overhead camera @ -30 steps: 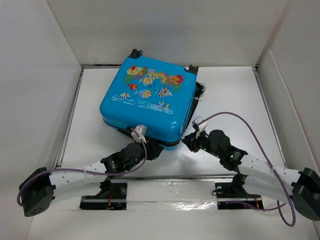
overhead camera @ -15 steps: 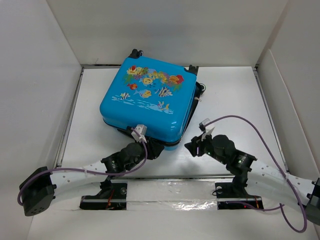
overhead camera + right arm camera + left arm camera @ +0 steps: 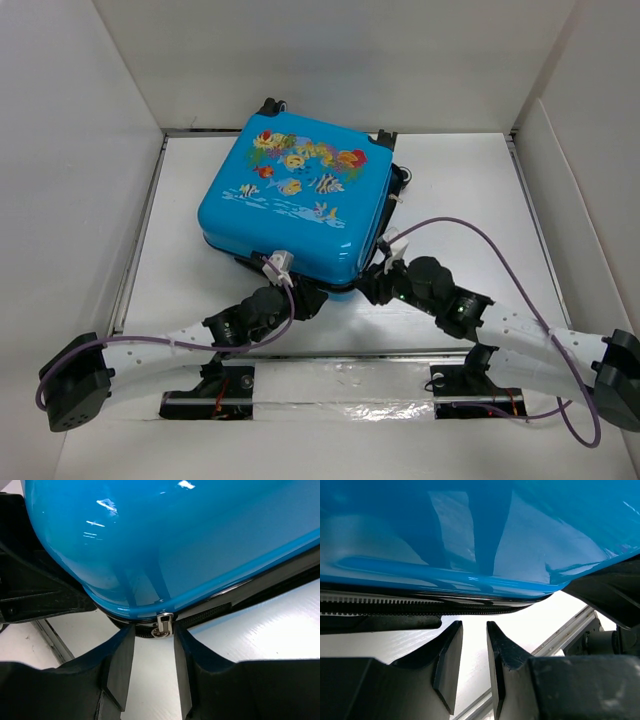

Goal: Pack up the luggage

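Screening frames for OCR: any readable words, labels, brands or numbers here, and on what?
No readable text in any view.
Suitcase: fish and coral pictures only, no words.
Zip pull: close up, but no legible marking.
White plug on the left arm's cable: too small to tell whether it is marked.

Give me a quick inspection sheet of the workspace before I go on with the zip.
Surface: white table, luggage on it.
Job's things: luggage, lid down, print up; zipper pull at its near right corner.
Clutter: nothing seen.
Grippers: left gripper slightly open, empty, at the near seam; right gripper open, zipper pull at its tips.
Cables: purple cables loop along both arms.
Surroundings: white walls on three sides.
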`<state>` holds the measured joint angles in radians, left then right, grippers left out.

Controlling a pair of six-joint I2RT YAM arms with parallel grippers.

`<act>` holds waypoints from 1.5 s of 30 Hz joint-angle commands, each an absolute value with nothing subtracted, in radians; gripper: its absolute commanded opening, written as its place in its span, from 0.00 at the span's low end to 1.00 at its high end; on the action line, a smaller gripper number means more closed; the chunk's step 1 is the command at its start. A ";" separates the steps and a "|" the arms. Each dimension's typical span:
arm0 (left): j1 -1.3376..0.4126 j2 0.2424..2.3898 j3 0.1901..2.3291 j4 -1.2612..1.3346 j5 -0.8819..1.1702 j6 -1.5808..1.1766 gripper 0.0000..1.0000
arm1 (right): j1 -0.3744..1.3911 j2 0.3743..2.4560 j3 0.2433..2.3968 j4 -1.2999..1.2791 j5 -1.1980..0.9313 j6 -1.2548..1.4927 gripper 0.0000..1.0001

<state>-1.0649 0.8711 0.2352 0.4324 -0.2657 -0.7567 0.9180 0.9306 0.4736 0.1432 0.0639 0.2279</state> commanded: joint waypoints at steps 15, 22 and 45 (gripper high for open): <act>-1.062 0.922 0.258 0.526 -0.271 -0.730 0.23 | 0.980 0.850 0.359 0.459 0.195 0.293 0.00; -1.062 1.037 0.319 0.601 -0.320 -0.707 0.21 | 1.118 0.791 0.265 0.413 0.187 0.396 0.00; -1.062 0.719 0.284 0.221 -0.321 -0.726 0.44 | 1.414 1.013 0.417 0.434 0.618 0.523 0.00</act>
